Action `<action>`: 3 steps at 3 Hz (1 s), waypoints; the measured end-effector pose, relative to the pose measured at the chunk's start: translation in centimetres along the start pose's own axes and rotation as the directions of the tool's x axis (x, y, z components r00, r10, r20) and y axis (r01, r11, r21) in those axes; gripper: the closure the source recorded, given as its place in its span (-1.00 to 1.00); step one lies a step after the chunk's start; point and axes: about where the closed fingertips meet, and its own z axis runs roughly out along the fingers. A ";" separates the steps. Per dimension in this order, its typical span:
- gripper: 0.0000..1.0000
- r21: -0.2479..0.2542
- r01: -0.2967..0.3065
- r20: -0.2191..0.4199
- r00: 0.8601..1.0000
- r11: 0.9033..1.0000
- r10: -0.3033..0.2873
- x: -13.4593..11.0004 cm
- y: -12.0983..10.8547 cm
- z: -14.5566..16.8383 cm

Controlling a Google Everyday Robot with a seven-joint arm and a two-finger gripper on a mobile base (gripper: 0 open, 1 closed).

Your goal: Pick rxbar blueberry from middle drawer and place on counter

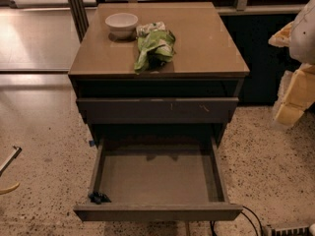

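Observation:
The middle drawer point(156, 211) is pulled wide open below the cabinet's closed top drawer point(156, 110). A small dark blue-black thing, the rxbar blueberry point(99, 197), lies in the drawer's front left corner against the front wall. The rest of the drawer floor is bare. The glossy tan counter point(206, 43) tops the cabinet. My gripper point(291, 107) hangs at the right edge of the view, beside the cabinet above counter height, well away from the bar.
A white bowl point(121, 23) and a crumpled green and white snack bag point(155, 45) sit on the counter's back left and middle. Black cables point(246, 220) lie on the speckled floor at the front right. A thin pale object point(9, 161) pokes in at the left.

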 end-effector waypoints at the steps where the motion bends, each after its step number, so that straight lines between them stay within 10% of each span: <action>1: -1.00 0.001 -0.003 0.006 1.000 1.000 0.003 0.0 0.0 0.0; 3: -1.00 -0.069 -0.141 0.017 0.990 0.988 0.142 -1.7 2.0 5.4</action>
